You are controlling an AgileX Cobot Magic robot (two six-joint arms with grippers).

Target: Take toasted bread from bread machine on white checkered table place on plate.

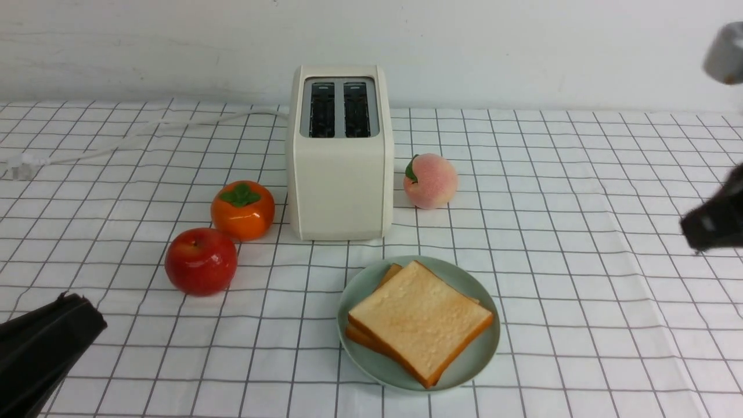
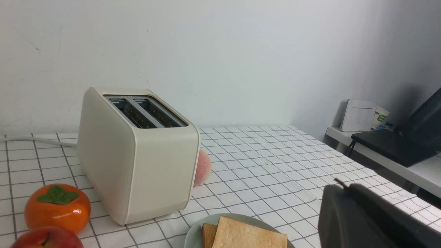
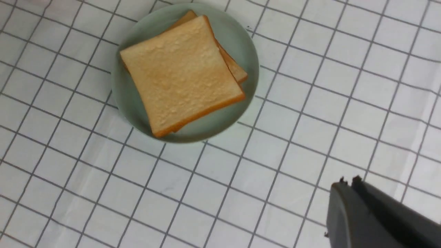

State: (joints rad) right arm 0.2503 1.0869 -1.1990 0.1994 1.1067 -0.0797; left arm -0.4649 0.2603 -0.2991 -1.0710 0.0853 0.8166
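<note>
Two slices of toasted bread (image 1: 419, 320) lie stacked on the pale green plate (image 1: 480, 354) at the front middle of the white checkered table (image 1: 580, 278). They also show in the right wrist view (image 3: 181, 74) and partly in the left wrist view (image 2: 246, 236). The cream bread machine (image 1: 341, 157) stands behind the plate with both slots empty. My left gripper (image 1: 81, 307) is shut and empty at the front left, away from the plate. My right gripper (image 1: 693, 229) is shut and empty, raised at the right edge.
A red apple (image 1: 201, 261) and an orange persimmon (image 1: 242, 209) sit left of the toaster. A peach (image 1: 430, 180) sits to its right. The white cord (image 1: 145, 136) runs left along the back. A side desk with a laptop (image 2: 399, 144) stands beyond the table.
</note>
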